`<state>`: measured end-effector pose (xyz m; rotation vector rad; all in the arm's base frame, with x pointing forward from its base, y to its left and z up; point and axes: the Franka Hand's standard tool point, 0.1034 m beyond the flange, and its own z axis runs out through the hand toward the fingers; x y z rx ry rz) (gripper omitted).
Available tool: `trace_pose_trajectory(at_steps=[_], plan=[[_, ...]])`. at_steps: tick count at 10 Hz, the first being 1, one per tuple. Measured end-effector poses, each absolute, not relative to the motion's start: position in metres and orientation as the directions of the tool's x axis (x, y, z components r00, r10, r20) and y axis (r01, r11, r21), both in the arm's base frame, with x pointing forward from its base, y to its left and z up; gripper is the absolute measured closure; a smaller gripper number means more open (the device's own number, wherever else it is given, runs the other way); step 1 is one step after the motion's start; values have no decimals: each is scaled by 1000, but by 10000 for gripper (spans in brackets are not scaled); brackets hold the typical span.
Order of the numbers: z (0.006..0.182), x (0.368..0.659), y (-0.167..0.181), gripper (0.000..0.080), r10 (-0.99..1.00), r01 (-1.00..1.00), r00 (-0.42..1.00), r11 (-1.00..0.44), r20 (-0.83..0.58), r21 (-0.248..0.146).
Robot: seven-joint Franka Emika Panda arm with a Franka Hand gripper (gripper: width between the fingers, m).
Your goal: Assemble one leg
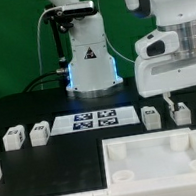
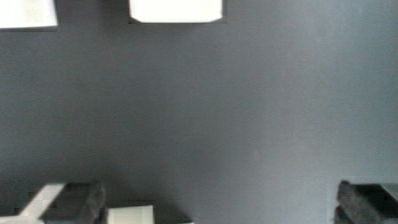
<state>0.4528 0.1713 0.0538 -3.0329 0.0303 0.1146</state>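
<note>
On the black bench (image 1: 36, 100), the small white plastic block leg (image 1: 180, 113) sits just under the wide-open, empty claw (image 2: 214, 205), and it looks light, hard and smooth, so pinching its flat sides seems best.

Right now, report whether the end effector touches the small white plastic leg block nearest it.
Cannot tell: the exterior view shows the end effector close above the leg, but no plain gap.
</note>
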Motion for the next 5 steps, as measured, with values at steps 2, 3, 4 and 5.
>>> trace_pose_trajectory(at_steps=[2,3,4,5], plan=[[54,450,168,151,2,-19,974,-996,-225,-89],[50,440,166,151,-9,-34,948,-997,-317,-71],[46,431,166,151,-21,-48,913,-997,-407,-56],[45,425,166,151,-17,-45,862,-998,-507,-42]])
